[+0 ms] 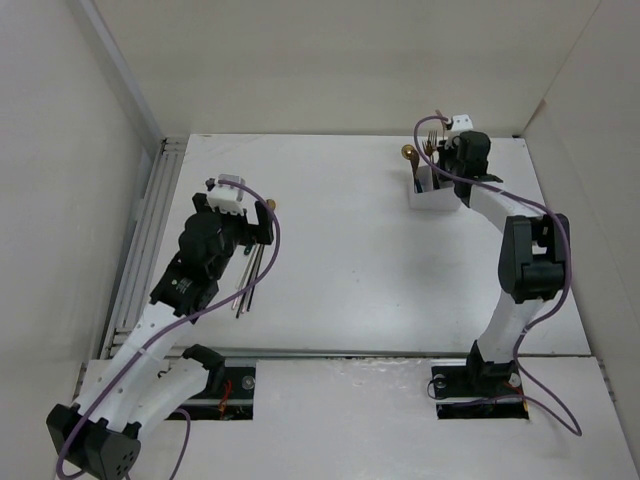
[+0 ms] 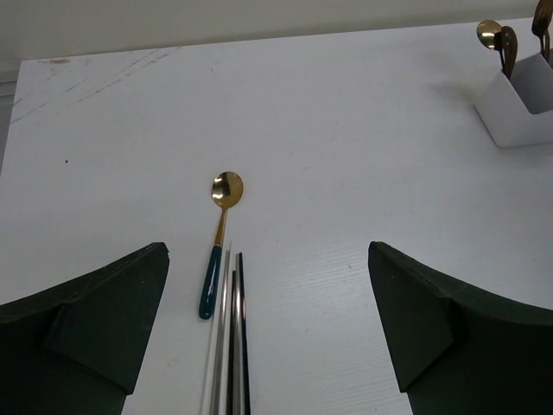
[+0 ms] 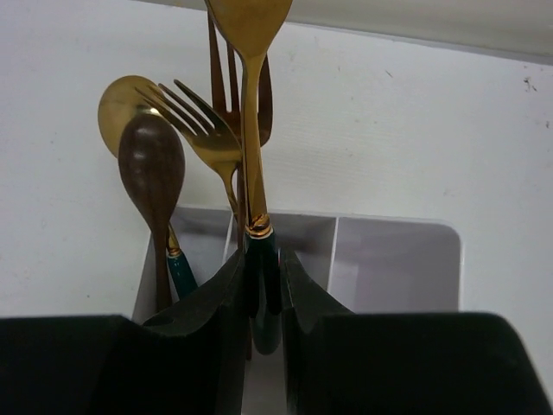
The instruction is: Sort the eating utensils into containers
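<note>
The right gripper [image 3: 262, 277] is clamped on the green handle of a spoon [image 3: 251, 130], holding it upright with its gold head up, directly over the white box [image 3: 397, 251]. The risks are all in the drop. The handle hangs very close to one of the box's inner dividers, and I cannot tell which side of it the tip sits. If the fingers part while it rides on that thin wall, the spoon could tip out over the rim. It also stands just beside the two forks and the two spoons [image 3: 151, 169] already leaning in the box. A sideways nudge could tangle the heads, or lever the light box over, since the arm crowds right against it. Pulling away too early may drag the handle back up between the pads. Well apart from the box, on the left arm's side of the table [image 2: 346, 130], the left gripper [image 2: 268, 324] hangs with its fingers wide apart over a loose spoon [image 2: 220, 233] and the chopsticks [image 2: 235, 346]. These lie just beside one another, so a careless close there could catch both kinds at once.
</note>
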Controlling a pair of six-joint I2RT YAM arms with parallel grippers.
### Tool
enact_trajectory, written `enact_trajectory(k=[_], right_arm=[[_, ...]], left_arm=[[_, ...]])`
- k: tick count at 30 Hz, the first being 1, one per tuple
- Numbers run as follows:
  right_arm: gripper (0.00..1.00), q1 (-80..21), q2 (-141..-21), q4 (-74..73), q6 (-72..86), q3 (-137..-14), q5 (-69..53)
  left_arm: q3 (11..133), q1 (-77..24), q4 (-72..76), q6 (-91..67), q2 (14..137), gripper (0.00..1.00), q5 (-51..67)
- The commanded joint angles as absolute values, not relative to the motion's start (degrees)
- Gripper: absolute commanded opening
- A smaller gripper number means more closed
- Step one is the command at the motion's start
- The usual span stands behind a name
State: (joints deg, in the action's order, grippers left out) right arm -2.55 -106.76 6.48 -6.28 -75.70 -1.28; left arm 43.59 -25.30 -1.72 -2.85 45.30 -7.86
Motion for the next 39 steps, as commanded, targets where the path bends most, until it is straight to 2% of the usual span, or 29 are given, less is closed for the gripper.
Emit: enact_trajectory(k=[1, 3, 5, 9, 12, 17, 25, 29, 33, 34, 36, 39], right_arm=[[0.0, -2.03, -108.54, 5.9, -6.94, -79.18, 0.87], [0.05, -2.02, -109.25, 2.03, -6.94, -80.85, 0.88], [0.17, -2.02, -109.25, 1.5, -6.94, -80.86, 0.88], [0.34, -2.02, -108.72, 0.27, -6.42, -80.86, 0.88], [0.43, -1.5, -108.19, 0.26, -5.81, -80.16, 0.88], [0.45, -1.49, -106.96, 0.26, -5.27, -79.01, -0.69], [0.45, -3.16, -98.1, 0.26, -4.05, -78.4, -2.47], [0.48, -7.02, -91.6, 0.26, -3.34, -78.93, 1.31], [0.6, -10.19, -89.83, 0.26, -2.72, -80.77, 1.93], [0.65, -10.8, -89.82, 0.26, -2.72, -81.38, 2.54], [0.66, -11.6, -90.35, 0.26, -3.42, -83.05, 2.55], [0.66, -12.13, -91.23, 0.26, -3.43, -85.34, 1.41]], left_arm=[[44.47, -25.49, -0.7, -2.55, 45.44, 1.0, -9.4], [44.47, -25.49, -0.7, -1.93, 45.97, 1.0, -10.01], [44.47, -25.49, -0.7, -0.45, 46.49, 1.0, -10.02], [45.08, -26.02, 0.35, -0.44, 47.11, 1.0, -10.02], [45.09, -26.02, 0.87, 0.26, 48.25, 1.0, -10.02], [45.62, -25.49, 1.93, 0.79, 49.48, 1.0, -11.24], [46.23, -23.13, 1.15, 3.86, 58.77, 0.75, -8.7], [53.67, -19.0, -1.92, 8.08, 67.64, 0.77, -3.88], [63.76, -15.39, -10.85, 12.56, 78.37, 0.78, 1.57], [66.68, -14.86, -14.12, 13.26, 80.92, 0.69, 4.37], [74.48, -13.19, -20.62, 15.19, 88.8, 0.62, 7.45], [77.26, -11.17, -26.28, 16.69, 95.77, 0.54, 10.28]])
